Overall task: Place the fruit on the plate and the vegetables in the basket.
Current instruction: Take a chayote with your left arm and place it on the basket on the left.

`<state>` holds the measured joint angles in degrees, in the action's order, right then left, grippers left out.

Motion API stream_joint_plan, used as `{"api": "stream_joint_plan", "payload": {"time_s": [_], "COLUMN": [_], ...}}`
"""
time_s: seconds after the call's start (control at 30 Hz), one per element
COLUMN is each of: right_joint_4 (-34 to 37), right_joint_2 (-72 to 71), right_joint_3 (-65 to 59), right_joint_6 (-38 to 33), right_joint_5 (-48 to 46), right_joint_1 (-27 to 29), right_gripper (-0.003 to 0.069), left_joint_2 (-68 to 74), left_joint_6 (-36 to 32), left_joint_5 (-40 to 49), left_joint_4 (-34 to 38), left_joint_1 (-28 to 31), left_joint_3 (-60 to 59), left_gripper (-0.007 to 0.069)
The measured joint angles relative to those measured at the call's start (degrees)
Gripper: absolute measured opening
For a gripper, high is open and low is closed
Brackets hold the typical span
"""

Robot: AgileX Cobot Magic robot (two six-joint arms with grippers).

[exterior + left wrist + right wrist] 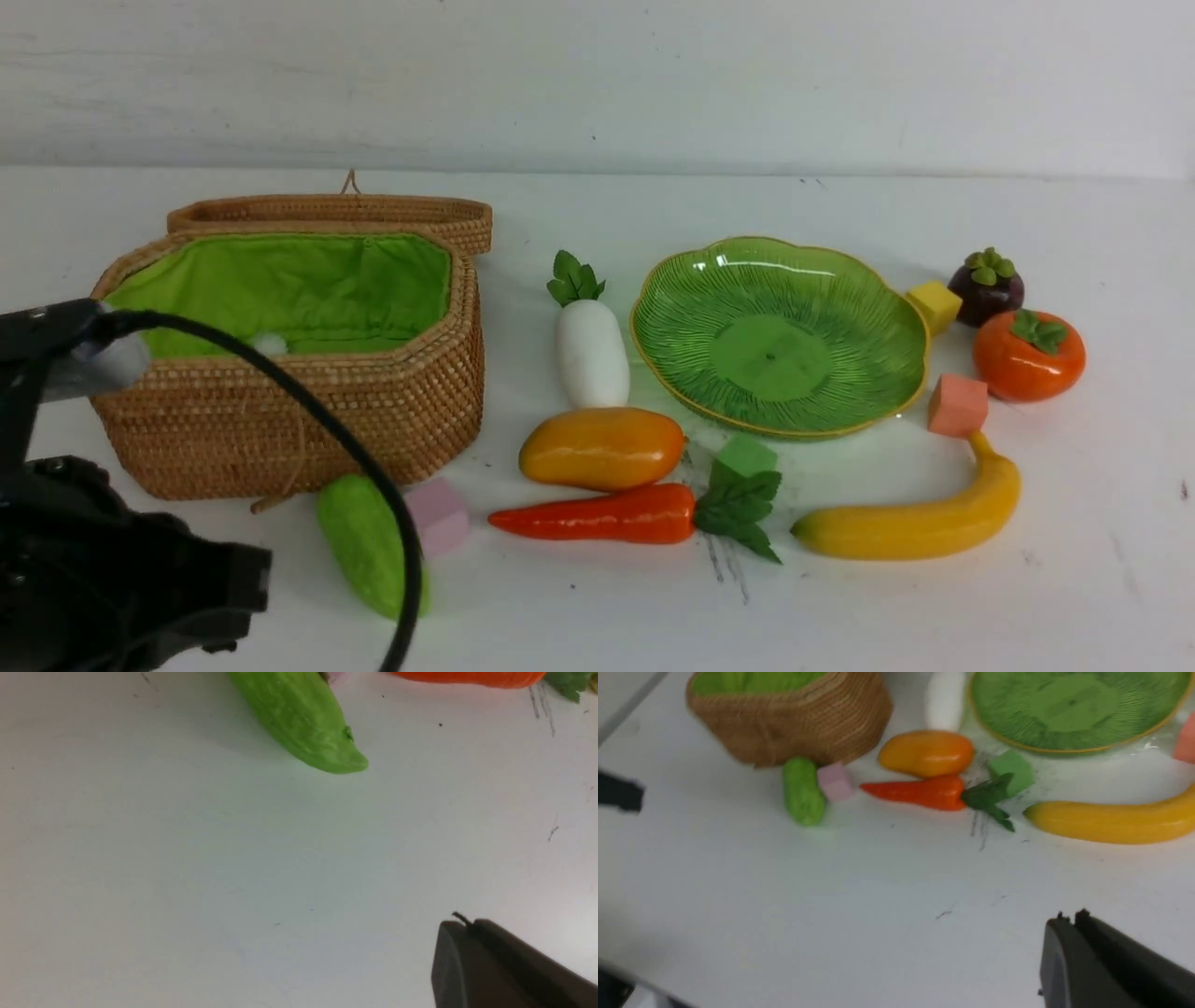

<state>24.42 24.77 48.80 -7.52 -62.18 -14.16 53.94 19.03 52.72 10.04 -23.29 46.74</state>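
Nothing sorted yet: plate point(822, 299) bare, no vegetable showing in the basket point(308, 420); seven pieces left to move.
I see glossy mango point(602, 448), banana point(920, 523), persimmon point(1027, 359) and mangosteen point(980, 294) around the plate, from mid-table point(1074, 597) toward its right edge. Radish point(591, 350), carrot point(607, 515) and bumpy cucumber point(359, 541) lie nearer the open basket at the left edge. My left gripper point(467, 926) and right gripper point(1069, 919) are both closed on nothing.

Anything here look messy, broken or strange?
Nothing is spilled or broken, but strays sit among the toy food: a pink foam cube beside the cucumber, a green cube by the carrot, a yellow cube at the plate rim, a salmon cube at the banana tip. Dark scuff marks streak the table near the carrot's leaves.
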Motion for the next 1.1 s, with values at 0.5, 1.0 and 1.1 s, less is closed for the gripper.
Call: {"api": "stream_joint_plan", "payload": {"time_s": [0.5,1.0,1.1], "right_joint_4": [-2.1,-3.6,-3.6], "right_joint_2": [5.0,5.0,5.0], "right_joint_3": [11.9,11.9,11.9], "right_joint_6": [-6.7,-7.1,-7.1], "right_joint_5": [-2.1,-2.5,-2.7], "right_joint_1": [-13.5,-13.5,-13.5], "right_gripper": [0.0035,0.0036,0.0036], "left_joint_2": [25.0,39.9,41.9], "left_joint_6": [25.6,25.8,25.8], "left_joint_5": [-9.8,-27.7,-27.9], "left_joint_4": [-18.0,-17.8,-18.6], "left_joint_1": [-9.6,-2.2,-2.2], "left_joint_3": [2.6,2.9,3.0], "left_gripper": [0.0156,0.0598,0.0572]}}
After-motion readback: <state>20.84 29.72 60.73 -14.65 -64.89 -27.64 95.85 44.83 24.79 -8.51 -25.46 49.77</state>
